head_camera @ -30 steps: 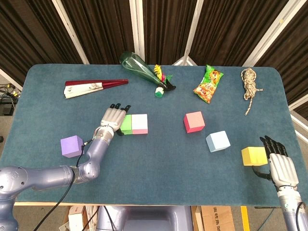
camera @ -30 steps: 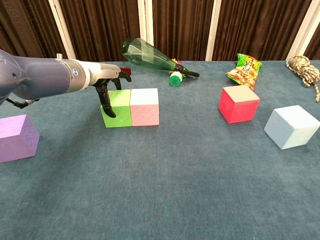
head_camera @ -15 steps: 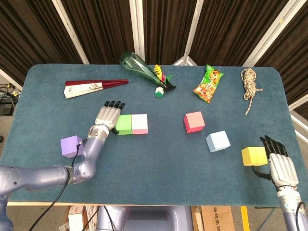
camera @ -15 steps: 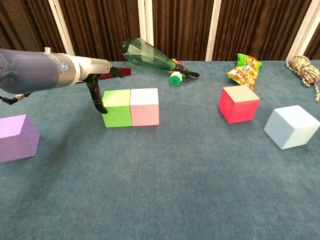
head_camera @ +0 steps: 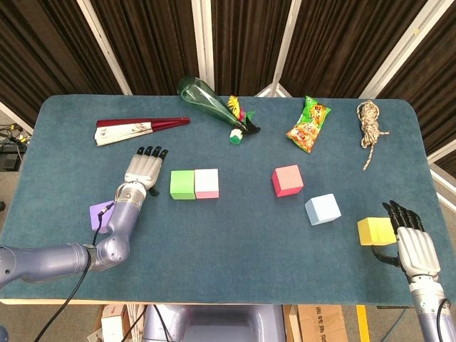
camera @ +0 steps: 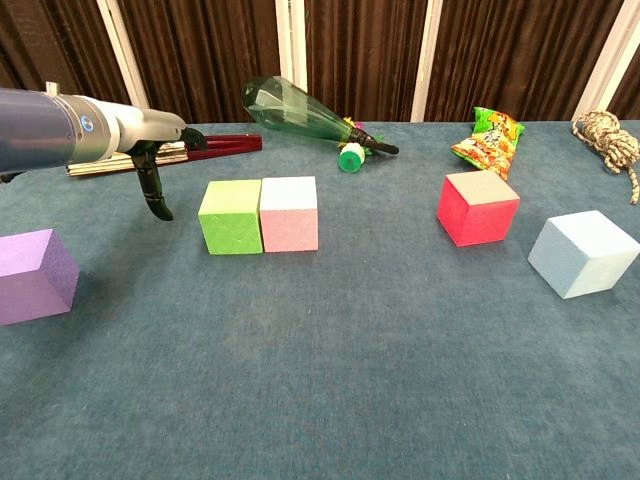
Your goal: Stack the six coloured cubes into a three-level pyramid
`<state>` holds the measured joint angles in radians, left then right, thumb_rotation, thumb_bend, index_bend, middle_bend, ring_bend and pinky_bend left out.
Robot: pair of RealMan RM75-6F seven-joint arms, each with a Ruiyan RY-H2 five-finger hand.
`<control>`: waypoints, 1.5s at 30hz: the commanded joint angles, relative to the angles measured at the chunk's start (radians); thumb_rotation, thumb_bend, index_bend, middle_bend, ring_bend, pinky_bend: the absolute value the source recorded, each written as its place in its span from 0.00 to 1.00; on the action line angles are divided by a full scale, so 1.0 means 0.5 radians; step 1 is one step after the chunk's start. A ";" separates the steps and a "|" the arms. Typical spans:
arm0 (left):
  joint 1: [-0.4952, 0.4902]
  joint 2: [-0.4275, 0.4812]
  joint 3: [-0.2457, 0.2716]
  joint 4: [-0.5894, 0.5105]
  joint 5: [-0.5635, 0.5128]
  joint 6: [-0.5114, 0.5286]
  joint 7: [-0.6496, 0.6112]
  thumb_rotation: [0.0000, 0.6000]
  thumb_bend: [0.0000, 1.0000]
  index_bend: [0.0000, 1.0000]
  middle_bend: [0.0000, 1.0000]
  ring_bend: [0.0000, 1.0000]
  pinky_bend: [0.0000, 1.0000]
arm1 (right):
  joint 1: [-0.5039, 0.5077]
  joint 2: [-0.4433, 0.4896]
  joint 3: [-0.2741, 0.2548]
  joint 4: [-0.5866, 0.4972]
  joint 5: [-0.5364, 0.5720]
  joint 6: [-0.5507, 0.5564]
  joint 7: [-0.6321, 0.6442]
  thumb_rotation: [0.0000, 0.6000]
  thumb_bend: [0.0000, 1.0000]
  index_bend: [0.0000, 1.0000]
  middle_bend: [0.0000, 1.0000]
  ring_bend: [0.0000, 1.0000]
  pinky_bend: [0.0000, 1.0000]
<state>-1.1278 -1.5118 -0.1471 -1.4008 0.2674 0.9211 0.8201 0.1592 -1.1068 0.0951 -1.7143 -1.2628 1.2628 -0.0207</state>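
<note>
A green cube (head_camera: 182,184) and a pale pink cube (head_camera: 206,183) stand side by side, touching, left of the table's middle; the chest view shows the green cube (camera: 230,216) and pink cube (camera: 289,213) too. My left hand (head_camera: 144,168) hovers just left of the green one, apart from it and holding nothing, its thumb (camera: 158,196) hanging down. The left forearm partly hides a purple cube (head_camera: 98,216). A red cube (head_camera: 287,180) and a light blue cube (head_camera: 323,209) lie to the right. My right hand (head_camera: 412,244) rests beside a yellow cube (head_camera: 375,231), fingers stretched out.
Along the back lie a folded fan (head_camera: 139,128), a green bottle (head_camera: 206,96) on its side, a snack bag (head_camera: 309,125) and a coil of rope (head_camera: 369,121). The yellow cube sits close to the table's right front corner.
My left hand has let go of the green cube and drawn back to the left, leaving a gap. The green and pink cubes stay together. The right hand has not moved.
</note>
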 commanded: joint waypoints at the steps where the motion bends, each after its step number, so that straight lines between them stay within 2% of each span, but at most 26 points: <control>1: 0.000 -0.032 -0.013 0.043 0.006 0.003 -0.021 1.00 0.13 0.00 0.01 0.00 0.02 | 0.001 0.001 0.001 0.000 0.003 -0.003 0.004 1.00 0.32 0.00 0.00 0.00 0.00; 8: -0.013 -0.150 -0.031 0.189 0.066 0.007 -0.042 1.00 0.16 0.00 0.02 0.00 0.02 | 0.004 0.004 0.005 0.001 0.018 -0.015 0.015 1.00 0.32 0.00 0.00 0.00 0.00; 23: -0.078 -0.444 -0.076 0.490 0.170 0.008 0.014 1.00 0.30 0.00 0.02 0.00 0.02 | 0.012 0.016 0.010 -0.007 0.049 -0.044 0.027 1.00 0.32 0.00 0.00 0.00 0.00; 45: -0.067 -0.582 -0.152 0.667 0.294 -0.010 0.042 1.00 0.31 0.00 0.02 0.00 0.02 | 0.016 0.019 0.010 -0.012 0.063 -0.055 0.026 1.00 0.32 0.00 0.00 0.00 0.00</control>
<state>-1.1623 -1.8039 -0.2226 -1.0663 0.4133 0.9161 0.8405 0.1671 -1.0970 0.1000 -1.7202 -1.2312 1.2353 -0.0079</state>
